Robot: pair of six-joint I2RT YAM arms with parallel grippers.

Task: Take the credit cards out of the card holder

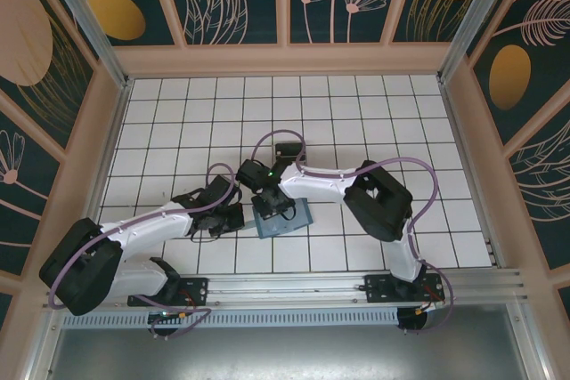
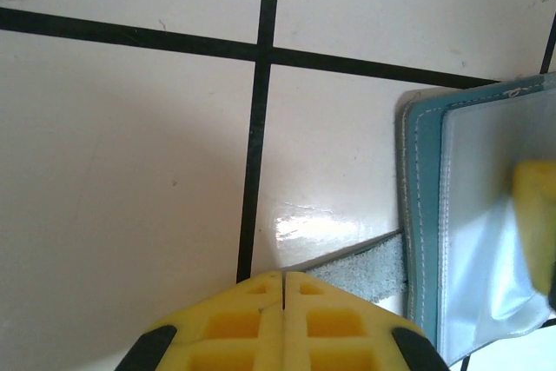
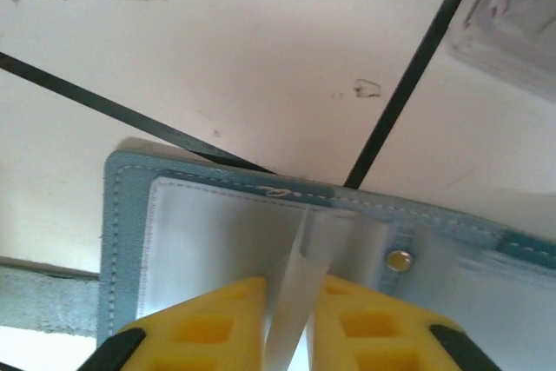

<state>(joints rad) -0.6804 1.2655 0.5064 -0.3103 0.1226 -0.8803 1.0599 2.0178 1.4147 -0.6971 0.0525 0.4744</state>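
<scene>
There are 2 arms, a left arm (image 1: 142,238) and a right arm (image 1: 329,189), and 2 yellow-fingered grippers, the left gripper (image 2: 284,288) and the right gripper (image 3: 291,301). 1 teal card holder (image 3: 122,215) lies on the tiles, with 1 metal snap stud (image 3: 398,259) on it. 1 grey strap (image 2: 365,267) sticks out from its edge, and 1 pale sheet (image 3: 304,258) stands between the right gripper's fingers.

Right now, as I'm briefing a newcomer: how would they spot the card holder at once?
On the white tiled table, look front centre, where the left gripper and right gripper converge. The card holder lies open there: flat, teal, stitched, unlike their yellow fingers.
</scene>
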